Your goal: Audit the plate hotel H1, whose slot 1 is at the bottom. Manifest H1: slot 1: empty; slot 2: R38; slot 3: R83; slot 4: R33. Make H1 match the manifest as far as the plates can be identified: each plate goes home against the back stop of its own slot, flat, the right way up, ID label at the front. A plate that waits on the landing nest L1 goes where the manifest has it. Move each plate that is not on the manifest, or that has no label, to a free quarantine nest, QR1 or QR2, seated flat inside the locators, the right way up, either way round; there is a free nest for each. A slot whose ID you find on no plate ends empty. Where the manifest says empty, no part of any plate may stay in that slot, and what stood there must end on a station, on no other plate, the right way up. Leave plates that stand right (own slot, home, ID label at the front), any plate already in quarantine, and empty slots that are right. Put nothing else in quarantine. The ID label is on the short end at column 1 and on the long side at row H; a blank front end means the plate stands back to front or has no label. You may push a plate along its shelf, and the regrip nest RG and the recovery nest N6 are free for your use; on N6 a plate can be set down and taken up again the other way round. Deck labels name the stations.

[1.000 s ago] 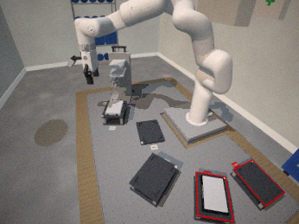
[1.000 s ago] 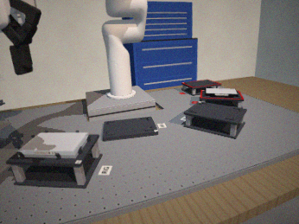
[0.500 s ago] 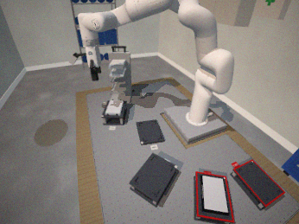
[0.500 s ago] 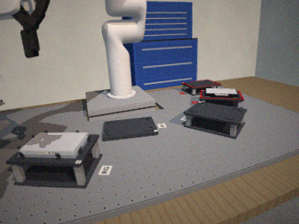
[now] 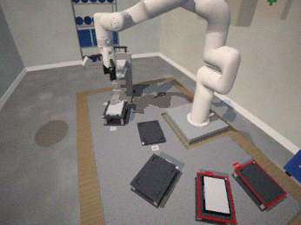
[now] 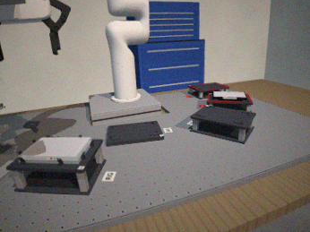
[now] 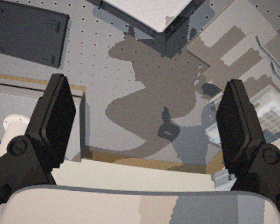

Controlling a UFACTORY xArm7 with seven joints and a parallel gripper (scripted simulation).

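Observation:
The plate hotel H1 (image 5: 123, 70) is a pale tower at the back of the mat. I cannot make out its slots or any labels. My gripper (image 5: 109, 69) hangs open and empty beside the hotel's upper part. It also shows at the top left of the exterior view (image 6: 28, 49). In the wrist view the fingers stand wide apart with only the deck below them. A white plate (image 5: 114, 109) lies flat on the regrip nest RG (image 6: 55, 164).
A low dark nest (image 5: 150, 132) lies near the arm's base (image 5: 197, 122). A raised dark nest (image 5: 156, 177) stands in front of it. One red-framed quarantine nest holds a white plate (image 5: 216, 195). The other red-framed nest (image 5: 260, 184) is bare.

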